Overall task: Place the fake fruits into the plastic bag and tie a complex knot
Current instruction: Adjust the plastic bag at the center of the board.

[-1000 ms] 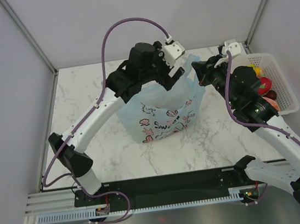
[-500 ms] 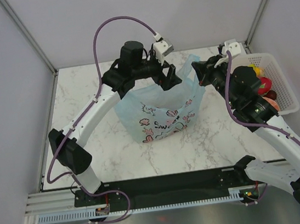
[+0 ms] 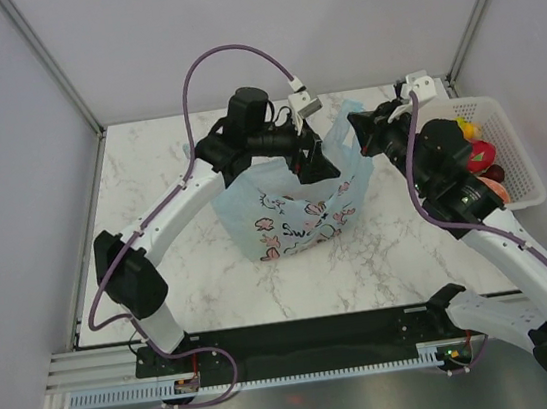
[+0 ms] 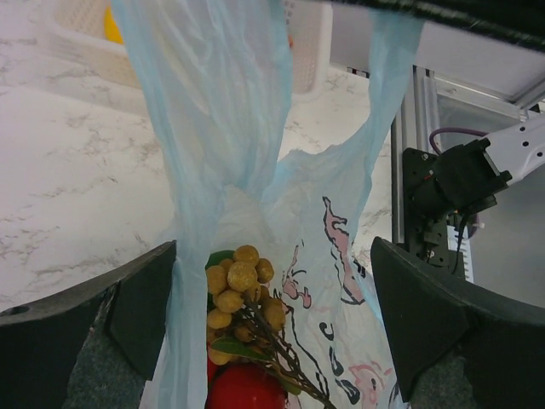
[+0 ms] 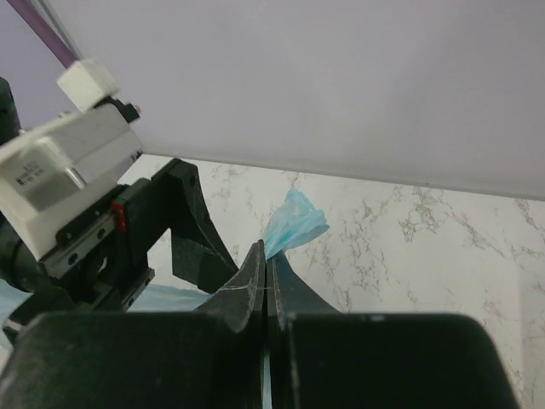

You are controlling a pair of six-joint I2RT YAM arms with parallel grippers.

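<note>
Fixed overhead view plus two wrist views of two robot arms working at a white marbled desk (image 3: 149,180).

A thin light-blue plastic bag (image 3: 289,207) stands near the middle of the desk. Its white front panel carries pink doodles and some dark lettering that is too small to read. In the right wrist view, a white block (image 5: 68,175) on the left arm's wrist bears a small dark label that is also unreadable.

Inside the bag, the left wrist view shows a tan round cluster (image 4: 240,285) on a dark stem. A red fruit (image 4: 247,388) lies just below it at the picture's bottom edge.

A white mesh basket (image 3: 513,148) sits at the desk's right edge, partly hidden by the right arm. It holds more toy fruits: a yellow piece (image 3: 464,127), a red one (image 3: 481,152) and an orange-pink one (image 3: 495,175).

The left arm arches up from the near-left corner and bends down over the bag's mouth. The left gripper (image 3: 315,164) is spread wide and holds nothing. Its two dark fingers (image 4: 145,302) flank the bag's raised handle strips, and I cannot tell whether they touch the plastic.

The right arm reaches in from the near right, passing in front of the basket. The right gripper (image 3: 357,133) is clamped tight on the bag's right handle, held up at the bag's upper right corner. A crumpled blue tip (image 5: 294,223) pokes out beyond the closed jaws.
</note>
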